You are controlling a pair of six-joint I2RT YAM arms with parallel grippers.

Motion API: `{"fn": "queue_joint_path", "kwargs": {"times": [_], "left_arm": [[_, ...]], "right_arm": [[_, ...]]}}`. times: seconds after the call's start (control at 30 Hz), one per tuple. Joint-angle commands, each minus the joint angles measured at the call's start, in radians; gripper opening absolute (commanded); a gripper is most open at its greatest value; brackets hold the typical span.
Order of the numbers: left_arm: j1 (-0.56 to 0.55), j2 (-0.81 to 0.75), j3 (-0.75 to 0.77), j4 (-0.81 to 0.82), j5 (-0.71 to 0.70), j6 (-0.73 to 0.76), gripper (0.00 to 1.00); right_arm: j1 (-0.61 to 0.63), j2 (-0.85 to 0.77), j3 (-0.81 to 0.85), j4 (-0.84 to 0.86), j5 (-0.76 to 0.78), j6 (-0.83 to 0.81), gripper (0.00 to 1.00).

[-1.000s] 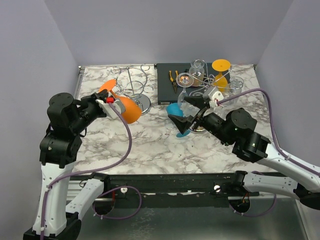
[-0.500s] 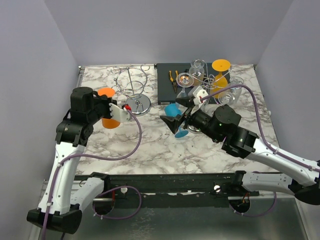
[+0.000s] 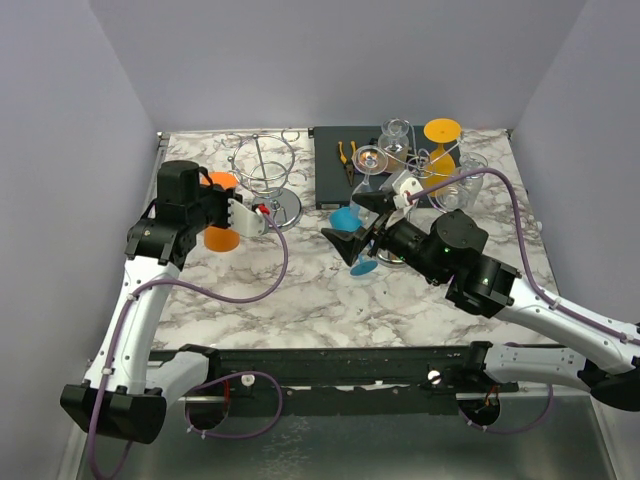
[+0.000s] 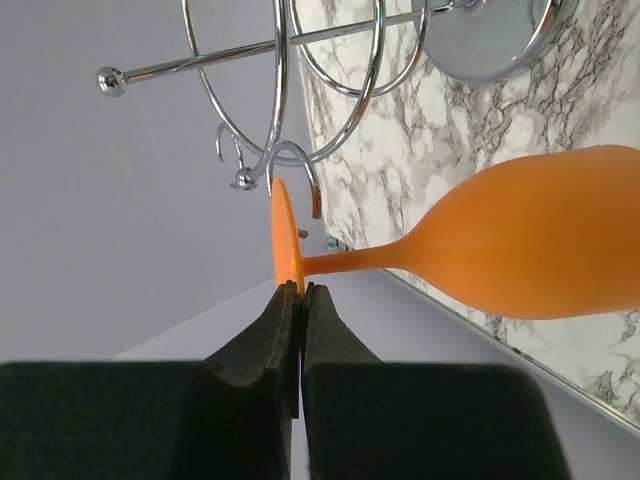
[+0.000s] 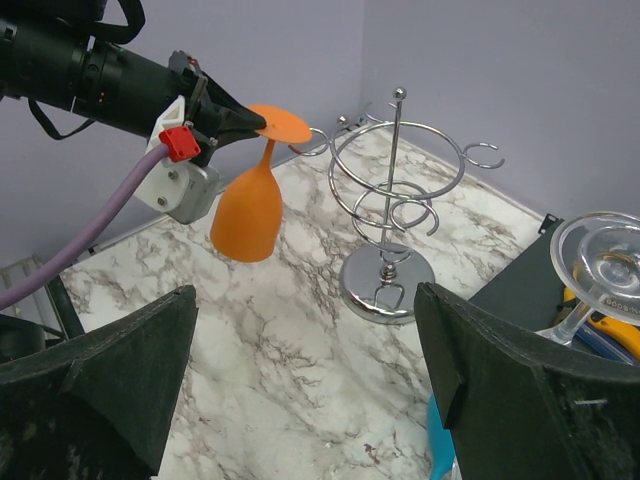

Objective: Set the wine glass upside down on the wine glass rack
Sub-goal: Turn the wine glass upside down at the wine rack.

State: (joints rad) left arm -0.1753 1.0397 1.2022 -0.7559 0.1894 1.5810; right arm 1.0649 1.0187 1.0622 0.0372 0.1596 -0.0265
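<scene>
My left gripper (image 3: 213, 192) is shut on the foot rim of an orange wine glass (image 3: 221, 238). The glass hangs bowl-down, just left of the chrome wine glass rack (image 3: 265, 175). In the left wrist view the fingertips (image 4: 300, 290) pinch the foot, which is close to a rack hook (image 4: 295, 165), and the bowl (image 4: 530, 250) points right. In the right wrist view the glass (image 5: 248, 210) hangs left of the rack (image 5: 395, 210). My right gripper (image 3: 357, 226) is open and empty above the table's middle, also seen in its own view (image 5: 305, 295).
A blue glass (image 3: 348, 220) lies under the right gripper. At the back right, a dark tray (image 3: 330, 185) holds yellow pliers (image 3: 347, 153). Clear glasses (image 3: 395, 140) and another orange glass (image 3: 441, 145) hang from a second rack there.
The left arm has carried the orange glass from tilted to bowl-down and brought its foot close to the rack. The right gripper has shifted slightly left and stayed open.
</scene>
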Motion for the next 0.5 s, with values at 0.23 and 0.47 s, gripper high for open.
{"fn": "queue_joint_path", "kwargs": {"times": [0.23,0.47], "left_arm": [[-0.003,0.018,0.045,0.038,0.083,0.049,0.0],[-0.003,0.025,0.027,0.071,0.097,0.072,0.0]], "right_arm": [[0.002,-0.006,-0.007,0.033,0.004,0.005,0.96],[0.001,-0.002,-0.002,0.036,0.004,0.004,0.96]]}}
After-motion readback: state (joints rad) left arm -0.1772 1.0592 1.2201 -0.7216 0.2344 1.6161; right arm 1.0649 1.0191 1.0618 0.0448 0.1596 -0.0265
